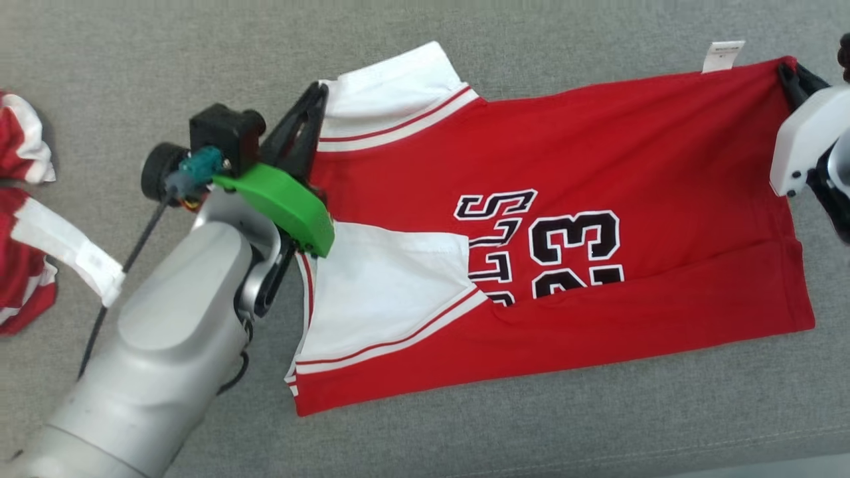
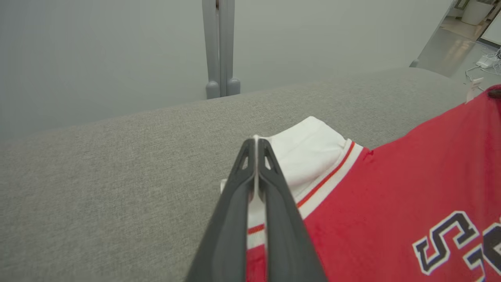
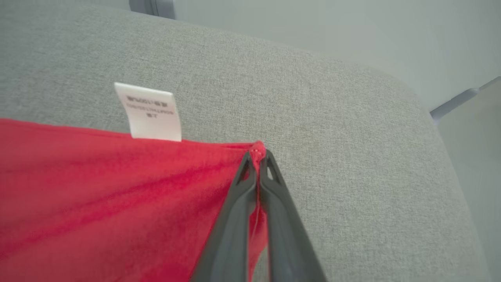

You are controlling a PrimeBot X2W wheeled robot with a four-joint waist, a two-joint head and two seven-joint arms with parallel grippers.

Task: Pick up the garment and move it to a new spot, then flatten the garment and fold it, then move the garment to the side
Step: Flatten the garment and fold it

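Two grips on my red and white cloth jersey [image 1: 597,153]: left gripper [image 2: 256,143] jaws pinch its white sleeve [image 2: 309,149], right gripper [image 3: 256,156] jaws pinch its red corner [image 3: 257,148].

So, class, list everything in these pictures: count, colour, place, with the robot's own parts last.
jersey: one, red with white sleeves, spread on the upholstered surface
care label: one, white, at the jersey's far edge near its right corner
other garments: count unclear, red and white, bunched at the left edge
upholstered surface: one, grey, under everything
post: one, grey, behind the upholstered surface
left gripper: one, dark, shut on the jersey's white sleeve
right gripper: one, dark, shut on the jersey's red corner
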